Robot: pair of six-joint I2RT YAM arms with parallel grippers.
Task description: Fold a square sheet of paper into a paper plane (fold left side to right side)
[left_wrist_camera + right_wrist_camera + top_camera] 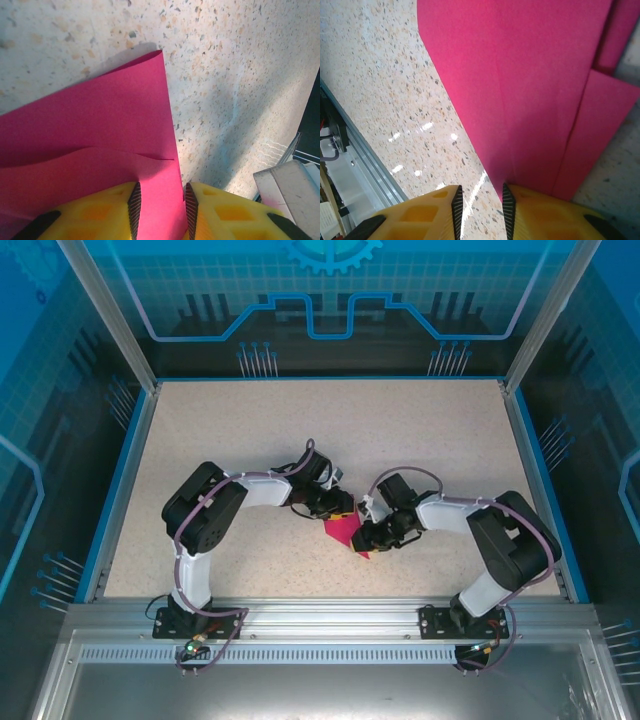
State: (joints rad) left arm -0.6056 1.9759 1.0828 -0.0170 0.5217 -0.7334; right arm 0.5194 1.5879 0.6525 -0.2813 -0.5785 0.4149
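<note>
Blue-panelled enclosure (330, 300) is boxing in a speckled table (420, 430), brightly lit.

The left gripper (162, 207) is sitting low over mid-table with its jaws standing narrowly apart, not pinching. A strip of the square sheet of paper (100, 130) is running flat between its pads (134, 205). Cannot tell if the pads are pressing on the table or hovering just above it.

The paper is lying mid-table between the two grippers, already creased into overlapping layers. In the left wrist view one flap edge is bowing up a little.

The right gripper (481, 210) is reaching in from the right, jaws also at a narrow gap, with bare table showing between them, so it is gripping nothing. The paper's pointed end is lying just beside one of its pads.

Handling, as a judgement:
- The paper is looking very light, thin and floppy, so it is likely sliding easily on this smooth top.
- It will probably crumple or take a stray crease under a hard squeeze.
- One gripper should probably be pinning the layers flat near the crease.
- The other should be taking a free edge or corner of the left flap in a shallow pinch.
- Grabbing mid-sheet is risking a buckle.
</note>
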